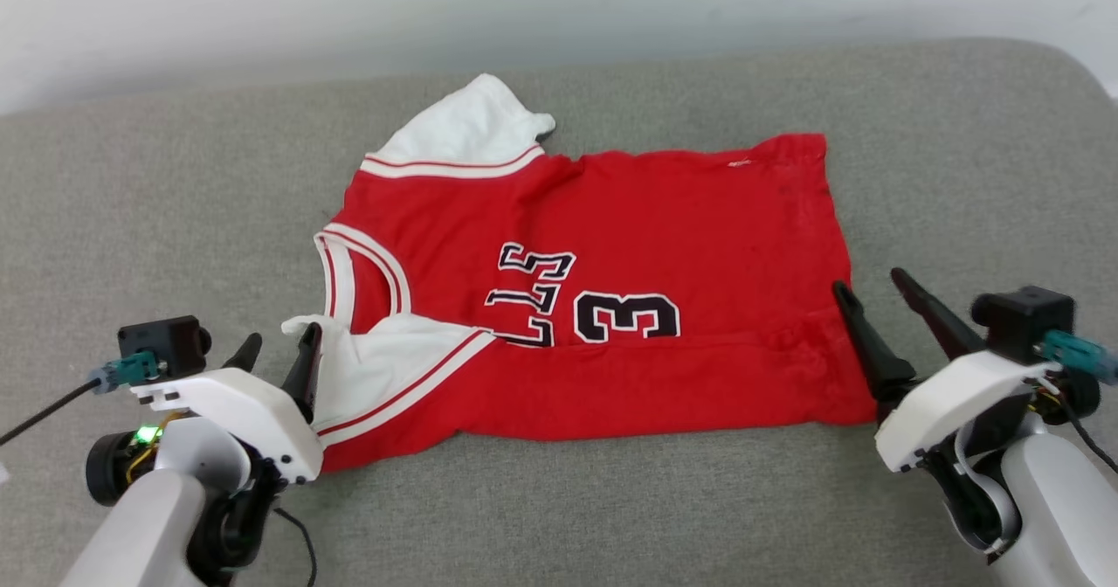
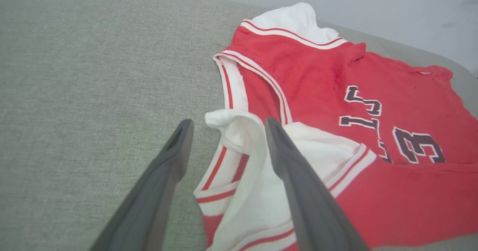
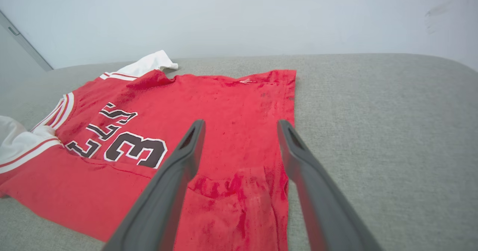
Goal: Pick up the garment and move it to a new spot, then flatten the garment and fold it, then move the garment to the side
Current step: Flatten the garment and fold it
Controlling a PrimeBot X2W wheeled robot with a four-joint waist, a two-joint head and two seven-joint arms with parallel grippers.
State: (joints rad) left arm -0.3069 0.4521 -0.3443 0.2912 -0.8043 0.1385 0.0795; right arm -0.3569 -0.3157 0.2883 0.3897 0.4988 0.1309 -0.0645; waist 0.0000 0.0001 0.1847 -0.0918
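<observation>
So here's where I'm at: the small red jersey-style T-shirt (image 1: 611, 220), with white short sleeves, striped trim and dark white-outlined lettering, is lying mostly flat in the middle of the grey woven-fabric counter (image 1: 175, 176). The collar points left and the hem is on the right. The far sleeve (image 1: 467, 124) sticks out toward the pale wall (image 1: 559, 10). The near sleeve (image 1: 376, 369) is flopped over onto the chest. A strip along the near edge is folded up too, and it covers the bottom of the lettering.

My left gripper (image 1: 281, 340) is at the near left, right by the collar, with its jaws spread wide and nothing clamped. From the left wrist view, the bunched white end of that near sleeve sits between the fingers of my left gripper (image 2: 228, 126), and one finger hangs over the sleeve cloth.

My right gripper (image 1: 869, 283) is at the near right by the hem corner, also spread wide and holding nothing. In the right wrist view, the right gripper (image 3: 242, 126) hangs over the hem edge, one finger above red cloth and the other above bare counter.
</observation>
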